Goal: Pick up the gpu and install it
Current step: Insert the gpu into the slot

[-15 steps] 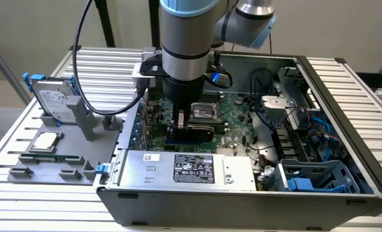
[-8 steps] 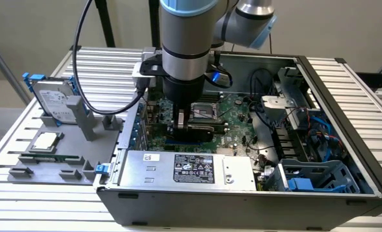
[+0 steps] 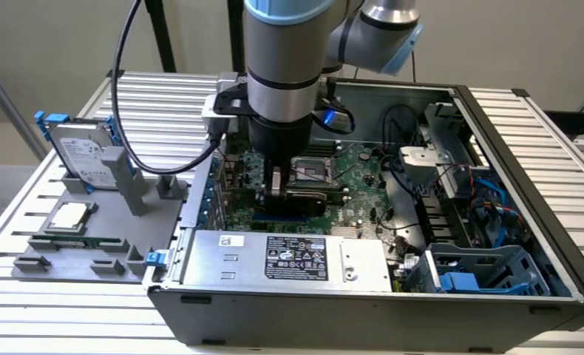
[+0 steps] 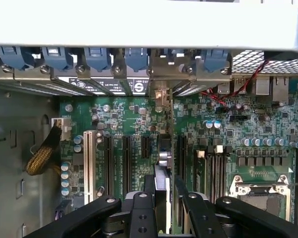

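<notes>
**Hand holds card over motherboard slots**

Black two-fingered hand (image 4: pixel 162 208) is closed narrowly on the thin, flat gpu card (image 4: pixel 162 186), seen edge-on in the wrist view, standing upright between the fingers (image 4: pixel 141 210) over the black expansion slots (image 4: pixel 125 158) of the green motherboard (image 4: pixel 248 129). Its silver end bracket (image 4: pixel 161 96) reaches toward the row of blue slot clips (image 4: pixel 97 57). From the exterior view, the grey arm (image 3: pixel 284 66) reaches down into the open grey computer case (image 3: pixel 509 133), and a silver hard drive with blue rails (image 3: pixel 80 155) stands in a grey holder (image 3: pixel 124 229) at the exterior view's left, on the slatted metal tabletop (image 3: pixel 548 126).
</notes>
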You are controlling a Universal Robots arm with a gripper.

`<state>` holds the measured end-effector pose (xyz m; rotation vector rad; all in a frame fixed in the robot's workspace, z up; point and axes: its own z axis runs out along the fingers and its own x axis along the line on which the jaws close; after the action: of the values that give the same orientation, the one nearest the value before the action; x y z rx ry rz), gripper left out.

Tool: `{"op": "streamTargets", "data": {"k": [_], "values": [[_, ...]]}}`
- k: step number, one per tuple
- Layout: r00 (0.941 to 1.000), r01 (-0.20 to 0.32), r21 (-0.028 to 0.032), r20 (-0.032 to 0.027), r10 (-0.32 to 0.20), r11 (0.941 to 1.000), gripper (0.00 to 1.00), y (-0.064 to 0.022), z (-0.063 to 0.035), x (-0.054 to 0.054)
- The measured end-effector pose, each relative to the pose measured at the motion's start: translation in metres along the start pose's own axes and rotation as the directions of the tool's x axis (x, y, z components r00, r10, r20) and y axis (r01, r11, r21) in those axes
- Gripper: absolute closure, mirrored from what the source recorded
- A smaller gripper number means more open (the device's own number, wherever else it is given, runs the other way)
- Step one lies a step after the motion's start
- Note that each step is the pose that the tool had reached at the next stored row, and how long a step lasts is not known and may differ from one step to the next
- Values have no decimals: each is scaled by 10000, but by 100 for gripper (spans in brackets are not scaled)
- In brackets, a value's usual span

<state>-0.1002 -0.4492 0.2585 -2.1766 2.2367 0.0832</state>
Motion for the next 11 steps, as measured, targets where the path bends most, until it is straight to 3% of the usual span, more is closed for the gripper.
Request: {"op": "streamTargets", "data": {"k": [11], "values": [[9999,-130,-12,-12,130,9999,100,4,25,2]]}}
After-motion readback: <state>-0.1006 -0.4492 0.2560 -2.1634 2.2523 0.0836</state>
